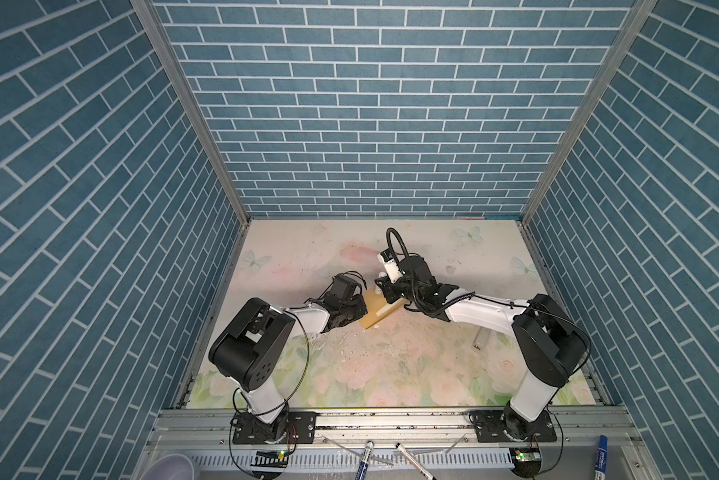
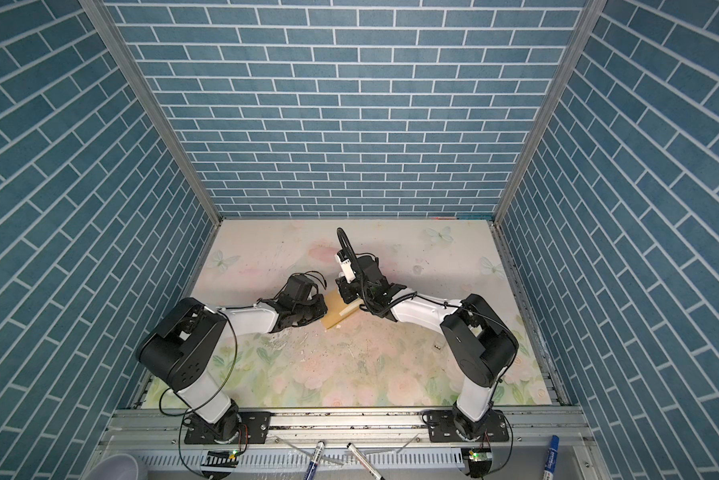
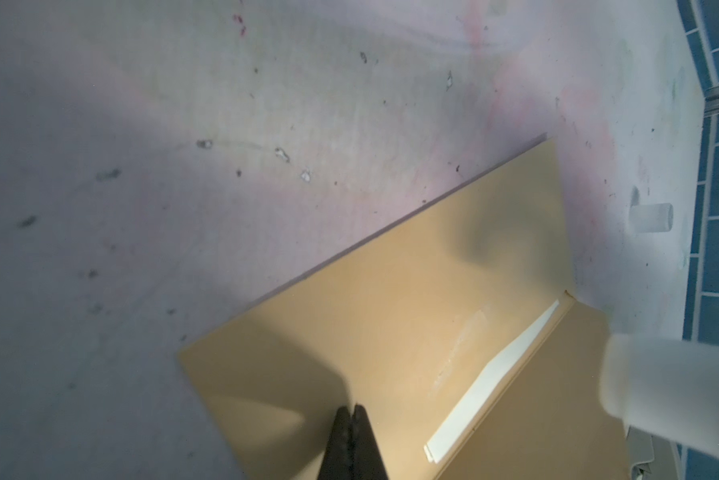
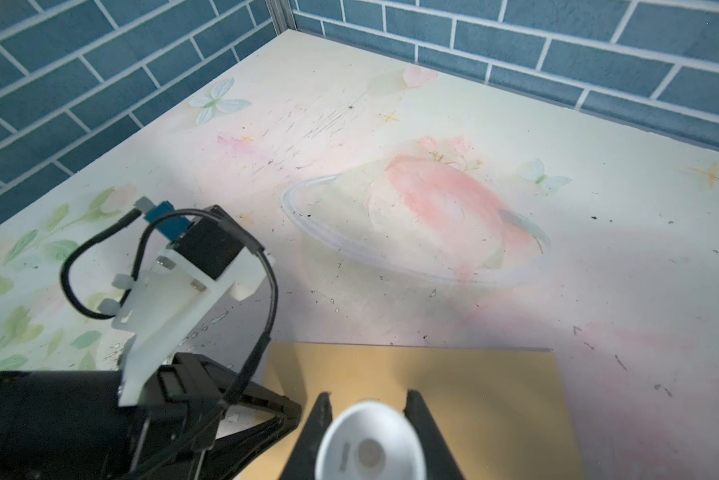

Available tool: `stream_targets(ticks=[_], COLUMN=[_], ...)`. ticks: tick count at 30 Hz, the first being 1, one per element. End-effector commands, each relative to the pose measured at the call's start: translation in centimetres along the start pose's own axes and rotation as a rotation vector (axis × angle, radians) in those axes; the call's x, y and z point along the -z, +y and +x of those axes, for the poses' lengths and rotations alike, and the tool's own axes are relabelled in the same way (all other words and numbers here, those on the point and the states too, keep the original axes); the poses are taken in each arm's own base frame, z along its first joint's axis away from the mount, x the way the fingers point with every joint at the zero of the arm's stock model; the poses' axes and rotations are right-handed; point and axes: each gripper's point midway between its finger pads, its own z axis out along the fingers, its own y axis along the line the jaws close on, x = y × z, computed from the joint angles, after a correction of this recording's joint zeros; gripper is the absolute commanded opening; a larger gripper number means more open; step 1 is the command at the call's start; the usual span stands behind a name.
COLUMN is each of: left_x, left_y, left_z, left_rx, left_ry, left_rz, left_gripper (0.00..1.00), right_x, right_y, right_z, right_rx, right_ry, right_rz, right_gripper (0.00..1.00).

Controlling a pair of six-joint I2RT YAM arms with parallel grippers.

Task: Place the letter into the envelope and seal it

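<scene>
While looking down in a top view, find the envelope [image 1: 374, 316] flat on the table [image 1: 391, 365], set slantwise between the two arms. At its end nearer the left arm, see the left gripper [image 3: 351, 417] with black fingers [image 3: 341, 444] pressed together tip to tip, low over the tan paper; cannot tell from the left wrist view whether pinching any of it. Along the envelope's fold, note a pale strip [image 3: 495, 382] peeking from the mouth; cannot tell whether the letter's edge, and cannot see any more of the letter. Beyond that fold, find the flap [image 3: 557, 415] open. Over the envelope's other end, see the right gripper [image 4: 370, 398] clamped on a white tube [image 4: 370, 444], jaws partly apart with the tube filling the gap, round end toward the wrist camera. In the left wrist view, find that tube blurred at the flap's edge; cannot tell whether touching. Near one short edge of the envelope, note a small white cylinder [image 3: 650, 217] on the table, apart from the paper.
</scene>
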Motion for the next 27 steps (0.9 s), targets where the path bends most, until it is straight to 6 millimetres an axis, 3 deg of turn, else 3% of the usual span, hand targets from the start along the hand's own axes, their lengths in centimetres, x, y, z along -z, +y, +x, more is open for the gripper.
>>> stream_targets(ticks=[1, 10, 27], left_x=[-0.6, -0.8, -1.0], left_y=[2.1, 3.7, 4.0], left_z=[1.1, 2.0, 2.1], left_rx=[0.022, 0.039, 0.041], left_ry=[0.031, 0.037, 0.037], left_rz=[-0.058, -0.093, -0.102], left_gripper=[0.00, 0.00, 0.00], right_x=[-0.6, -2.1, -3.5], right_y=[0.5, 1.2, 2.0], right_z=[-2.2, -0.5, 1.6], right_rx=[0.056, 0.070, 0.086], right_ry=[-0.046, -0.010, 0.037], right_rz=[0.011, 0.007, -0.006], right_gripper=[0.00, 0.00, 0.00])
